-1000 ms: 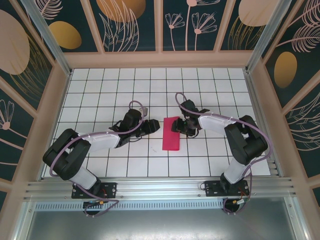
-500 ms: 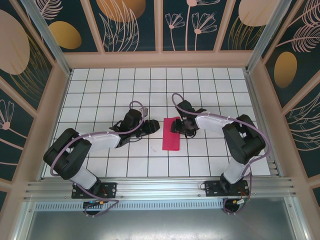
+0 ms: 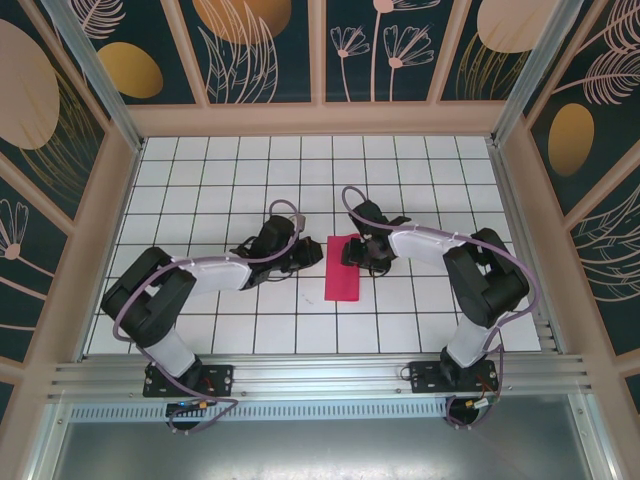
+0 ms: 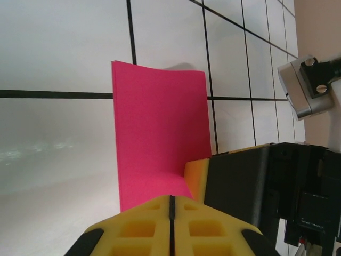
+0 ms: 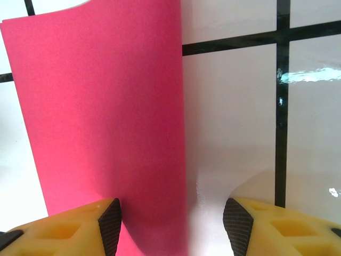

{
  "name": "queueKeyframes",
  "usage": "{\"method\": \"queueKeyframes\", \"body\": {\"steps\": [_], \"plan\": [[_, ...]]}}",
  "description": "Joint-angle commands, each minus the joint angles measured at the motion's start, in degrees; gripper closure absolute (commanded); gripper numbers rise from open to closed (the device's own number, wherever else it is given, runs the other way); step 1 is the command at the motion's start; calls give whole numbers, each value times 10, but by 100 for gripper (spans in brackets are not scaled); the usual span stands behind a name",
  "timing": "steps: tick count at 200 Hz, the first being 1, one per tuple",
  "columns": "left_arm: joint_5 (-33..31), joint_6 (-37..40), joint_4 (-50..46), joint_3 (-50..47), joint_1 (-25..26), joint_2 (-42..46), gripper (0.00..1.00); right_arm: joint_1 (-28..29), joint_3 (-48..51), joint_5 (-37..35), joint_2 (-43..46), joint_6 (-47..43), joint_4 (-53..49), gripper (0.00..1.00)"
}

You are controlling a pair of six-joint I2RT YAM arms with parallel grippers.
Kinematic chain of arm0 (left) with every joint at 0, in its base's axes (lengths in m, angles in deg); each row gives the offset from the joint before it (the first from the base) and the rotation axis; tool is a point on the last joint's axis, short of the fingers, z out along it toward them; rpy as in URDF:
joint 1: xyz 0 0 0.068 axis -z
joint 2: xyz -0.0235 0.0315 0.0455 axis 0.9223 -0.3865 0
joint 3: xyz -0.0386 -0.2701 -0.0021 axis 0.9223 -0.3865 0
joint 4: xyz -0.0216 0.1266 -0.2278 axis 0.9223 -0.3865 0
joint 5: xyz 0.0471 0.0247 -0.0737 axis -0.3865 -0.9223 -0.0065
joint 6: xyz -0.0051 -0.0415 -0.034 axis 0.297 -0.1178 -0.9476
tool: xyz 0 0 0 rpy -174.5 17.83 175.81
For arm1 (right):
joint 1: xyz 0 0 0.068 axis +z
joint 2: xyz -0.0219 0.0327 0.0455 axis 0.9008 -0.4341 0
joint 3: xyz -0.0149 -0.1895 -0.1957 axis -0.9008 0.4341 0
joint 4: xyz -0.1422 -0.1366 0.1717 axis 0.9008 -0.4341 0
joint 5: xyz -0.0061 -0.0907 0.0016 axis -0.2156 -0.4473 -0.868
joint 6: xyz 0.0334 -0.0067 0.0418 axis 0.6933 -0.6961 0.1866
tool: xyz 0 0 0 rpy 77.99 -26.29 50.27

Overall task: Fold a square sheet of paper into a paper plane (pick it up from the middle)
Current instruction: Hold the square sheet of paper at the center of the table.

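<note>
Lying folded into a narrow strip on the white gridded counter (image 3: 200, 160), the square sheet of paper (image 3: 341, 272) sits between the two arms, likely so each can work one long edge. The left hand (image 4: 170, 201) is pressed together at the strip's side; I cannot tell whether it has caught any paper. The right hand (image 5: 170, 216) is spread, straddling the other long edge, probably to steady it. No brand or writing is legible.

In the left wrist view the red paper (image 4: 160, 133) runs behind the left hand (image 4: 171, 200) — its near end hidden; by the right hand (image 5: 171, 210) the picture's bottom edge cuts it off
</note>
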Motion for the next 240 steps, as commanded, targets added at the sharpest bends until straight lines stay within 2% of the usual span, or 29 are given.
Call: {"method": "queueKeyframes", "body": {"steps": [1, 43, 142, 240], "plan": [[1, 2, -39, 39, 14, -34, 94, -2, 10, -32, -33, 9, -13, 41], [-18, 14, -101, 91, 28, -86, 100, -2, 8, -30, -38, 9, -11, 41], [-7, 19, -104, 105, 32, -129, 100, -2, 7, -25, -37, 10, -12, 41], [-52, 38, -179, 117, 36, -152, 100, -2, -15, -17, 4, 1, -16, 39]]}}
